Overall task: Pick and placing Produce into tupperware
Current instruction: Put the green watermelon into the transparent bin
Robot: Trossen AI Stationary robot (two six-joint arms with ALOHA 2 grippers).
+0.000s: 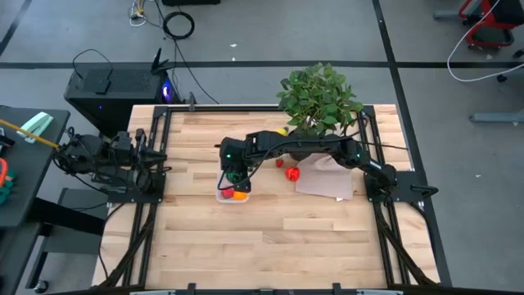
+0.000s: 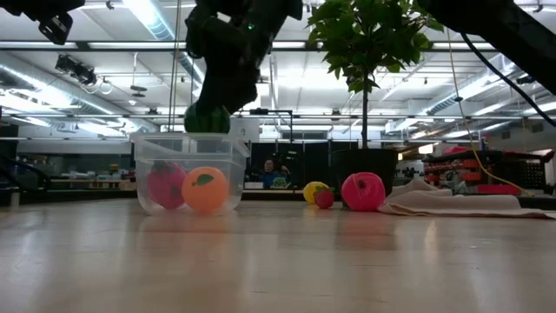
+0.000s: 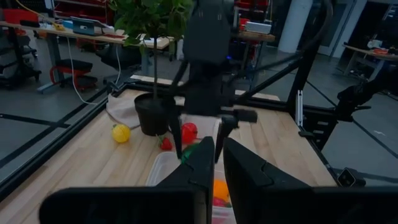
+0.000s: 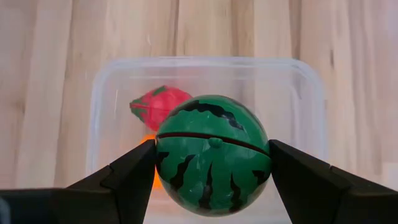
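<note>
A clear tupperware (image 4: 205, 63) stands left of the table's middle (image 1: 232, 195). In it lie a pink-red fruit (image 4: 159, 104) and an orange (image 2: 205, 189). A green striped watermelon (image 4: 213, 152) hangs over the tupperware's open top (image 2: 207, 119), with my right gripper (image 4: 213, 171) shut on it. That arm reaches across from the right (image 1: 237, 176). My left gripper (image 3: 216, 168) is shut and waits at the table's left edge (image 1: 158, 166), pointing level toward the tupperware. My right gripper pinches the watermelon between its two fingers, one pad on each opposite side (image 4: 163, 163), around its widest part. The fingers (image 4: 298, 177) slant down from above. The melon is lifted clear, at about the height of the tupperware's rim.
A red apple (image 1: 292, 174), a small strawberry (image 1: 279, 162) and a yellow fruit (image 2: 313, 190) lie right of the tupperware. A beige cloth (image 1: 327, 182) is spread farther right. A potted plant (image 1: 319, 102) stands at the far edge.
</note>
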